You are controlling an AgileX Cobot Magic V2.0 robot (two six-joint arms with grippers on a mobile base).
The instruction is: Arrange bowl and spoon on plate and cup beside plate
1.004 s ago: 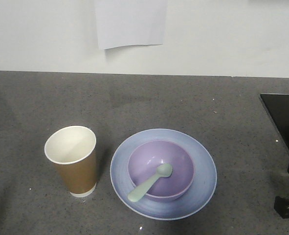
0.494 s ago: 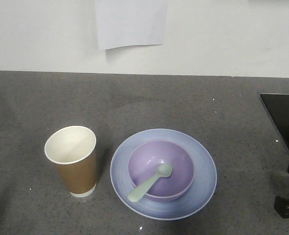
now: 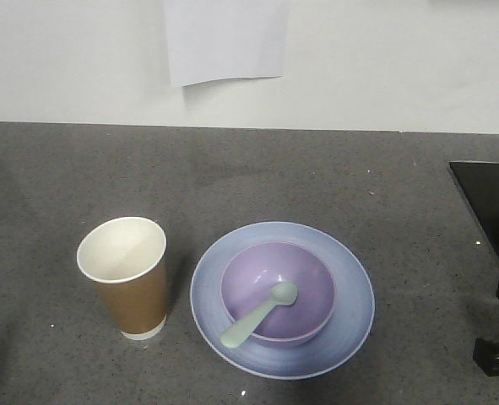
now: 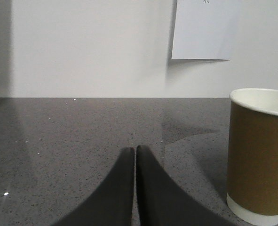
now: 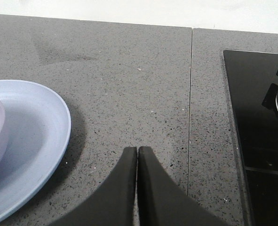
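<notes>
As things lie: the bowl [image 3: 277, 292] sits on the plate [image 3: 350, 270], the spoon [image 3: 258, 315] rests in the bowl with its handle over the near-left rim, and the cup [image 3: 127, 277] stands just left of the plate; the layout looks done.
Risk, cup: the left claw [image 4: 134, 155] is well above the counter [image 3: 317, 177] close beside the cup, so a rightward sweep could tip it (tall, light, empty).
Risk, plate: the right claw [image 5: 137, 155] hovers well right of the plate; only a drift both left and down could nudge it.
Left claw: clenched, holding nothing.
Right claw: clenched, empty as well.
</notes>
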